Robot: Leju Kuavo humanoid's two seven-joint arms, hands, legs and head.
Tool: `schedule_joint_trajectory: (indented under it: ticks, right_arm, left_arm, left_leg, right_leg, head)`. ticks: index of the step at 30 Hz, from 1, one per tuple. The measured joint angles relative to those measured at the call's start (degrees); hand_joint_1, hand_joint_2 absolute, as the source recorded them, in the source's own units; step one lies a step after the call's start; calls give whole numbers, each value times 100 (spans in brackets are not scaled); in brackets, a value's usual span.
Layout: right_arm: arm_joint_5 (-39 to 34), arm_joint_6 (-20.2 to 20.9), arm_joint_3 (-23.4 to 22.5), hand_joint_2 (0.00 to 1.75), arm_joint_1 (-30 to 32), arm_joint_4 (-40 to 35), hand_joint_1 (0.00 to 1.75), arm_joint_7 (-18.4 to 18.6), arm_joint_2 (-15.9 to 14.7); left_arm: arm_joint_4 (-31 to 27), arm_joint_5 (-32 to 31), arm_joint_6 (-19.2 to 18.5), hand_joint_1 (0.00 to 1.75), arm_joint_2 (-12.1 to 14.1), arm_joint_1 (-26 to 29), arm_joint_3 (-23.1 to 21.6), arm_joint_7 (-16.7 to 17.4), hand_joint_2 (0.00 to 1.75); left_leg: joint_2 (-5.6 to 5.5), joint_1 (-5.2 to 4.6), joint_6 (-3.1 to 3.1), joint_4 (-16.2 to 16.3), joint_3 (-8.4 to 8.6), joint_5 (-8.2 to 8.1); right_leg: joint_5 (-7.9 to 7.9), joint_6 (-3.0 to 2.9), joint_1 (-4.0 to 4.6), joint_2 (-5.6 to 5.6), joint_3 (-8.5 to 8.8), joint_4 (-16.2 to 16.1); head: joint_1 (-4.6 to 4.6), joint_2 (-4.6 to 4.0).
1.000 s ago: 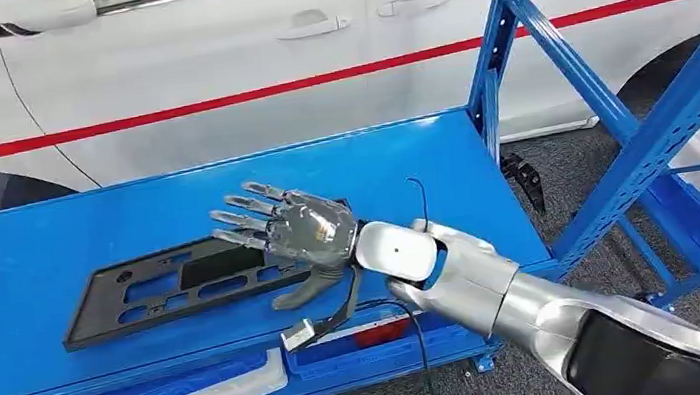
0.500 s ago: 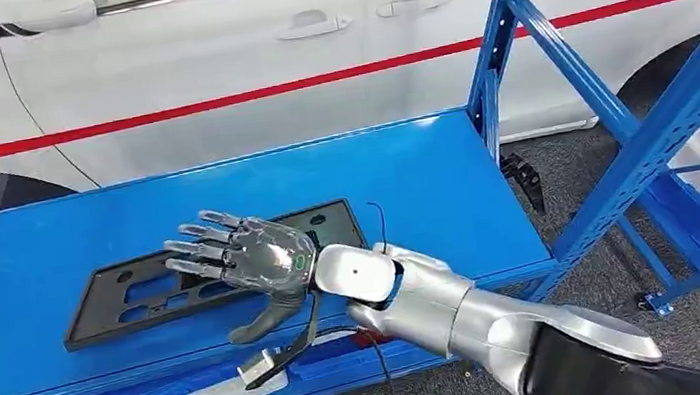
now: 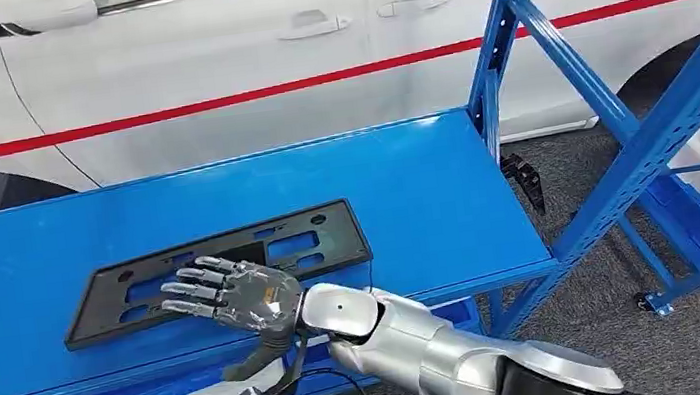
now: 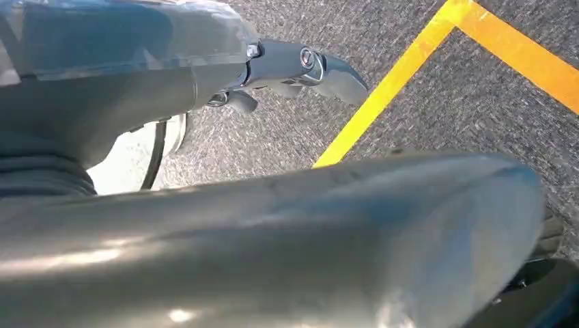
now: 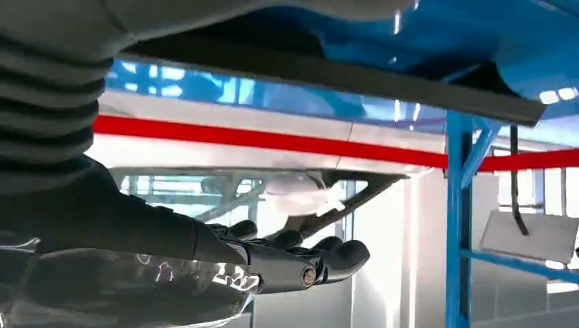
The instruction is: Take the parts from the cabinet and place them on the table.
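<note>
Fingers (image 3: 198,287) of the right robot hand (image 3: 237,297) lie spread over the near edge of the black part (image 3: 223,263), thumb (image 3: 255,358) hanging below the blue shelf (image 3: 425,188) lip, holding nothing yet; apparently placed to clamp that edge. I cannot tell how the left robot hand (image 4: 287,65) is set.

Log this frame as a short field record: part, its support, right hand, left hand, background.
part: flat black plastic panel with cut-outs, lying flat
support: blue shelf of a blue rack
right hand: fingers spread over the panel's near edge, thumb below the shelf front; no grip visible
left hand: over grey carpet and a yellow floor line, holding nothing
background: white car with a red stripe
</note>
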Motion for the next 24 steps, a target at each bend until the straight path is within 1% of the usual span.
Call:
schedule_joint_trajectory:
  ticks: [4, 6, 9, 12, 16, 24]
  right_arm:
    - [136, -15, 11, 0, 19, 343, 0, 188, 170]
    - [311, -138, 13, 0, 9, 461, 0, 280, 210]
    - [393, -197, 13, 0, -29, 586, 0, 310, 225]
    - [491, -194, 9, 0, -81, 660, 0, 441, 242]
    - [942, -339, 7, 0, -158, 730, 0, 776, 262]
    - [1639, -328, -140, 0, -339, 828, 0, 1141, 277]
  left_arm:
    - [0, -31, 7, 0, -2, 3, -2, -13, 0]
    - [0, -74, -13, 0, -2, 3, -2, -33, 0]
    - [0, -116, -39, 0, -2, -4, -26, -35, 0]
    - [0, -133, -48, 0, -9, -18, -46, -33, 0]
    - [0, -192, -55, 0, -17, -41, -98, -20, 0]
    - [0, -221, -39, 0, -46, -73, -138, 57, 0]
  left_leg:
    - [0, 0, 0, 0, 0, 0]
    - [0, 0, 0, 0, 0, 0]
    - [0, 0, 0, 0, 0, 0]
    - [0, 0, 0, 0, 0, 0]
    - [0, 0, 0, 0, 0, 0]
    - [0, 0, 0, 0, 0, 0]
  right_leg:
    - [0, 0, -1, 0, 0, 0]
    - [0, 0, -1, 0, 0, 0]
    - [0, 0, -1, 0, 0, 0]
    - [0, 0, -1, 0, 0, 0]
    - [0, 0, -1, 0, 0, 0]
    - [0, 0, -1, 0, 0, 0]
  head:
    - [0, 0]
    - [0, 0]
    - [0, 0]
    - [0, 0]
    - [0, 0]
    - [0, 0]
